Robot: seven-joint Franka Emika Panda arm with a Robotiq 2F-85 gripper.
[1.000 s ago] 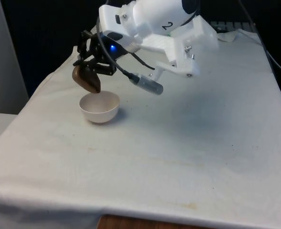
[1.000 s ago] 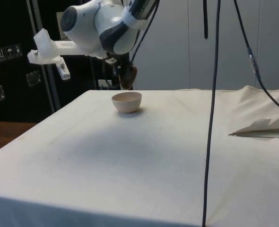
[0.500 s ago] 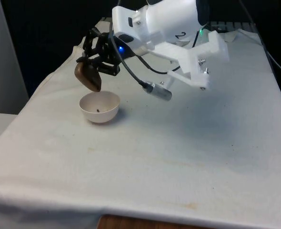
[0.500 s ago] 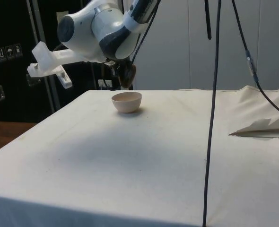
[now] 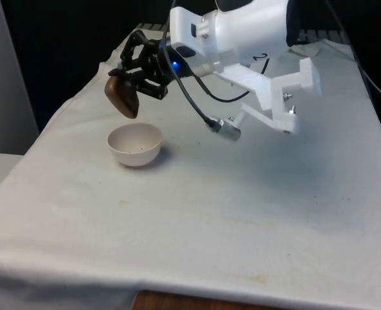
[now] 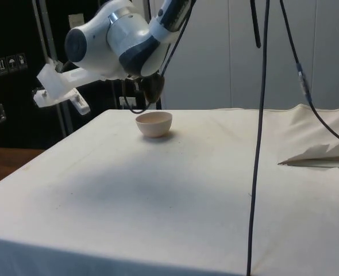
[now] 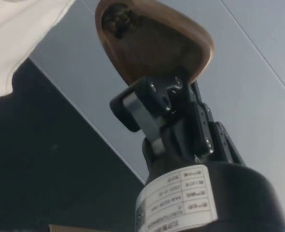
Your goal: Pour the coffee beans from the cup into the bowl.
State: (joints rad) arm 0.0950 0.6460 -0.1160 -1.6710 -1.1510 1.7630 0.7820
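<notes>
Front view: black two-finger gripper [image 5: 133, 76] clamps the small brown wooden cup [image 5: 122, 96], tipped mouth-down above the round cream bowl [image 5: 135, 144] on the white cloth-covered table [image 5: 255, 194] — a few dark coffee beans [image 5: 134, 150] lie in the bowl. Wrist view shows some beans stuck inside the cup [image 7: 152, 38]. Pour step looks only just begun — next move probably needs more tilt or a shake, keeping the cup over the bowl.

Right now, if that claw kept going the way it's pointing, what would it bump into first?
The gripper, shut on the brown cup, points sideways, past the table edge. Its way looks free, though depth is unclear.
</notes>
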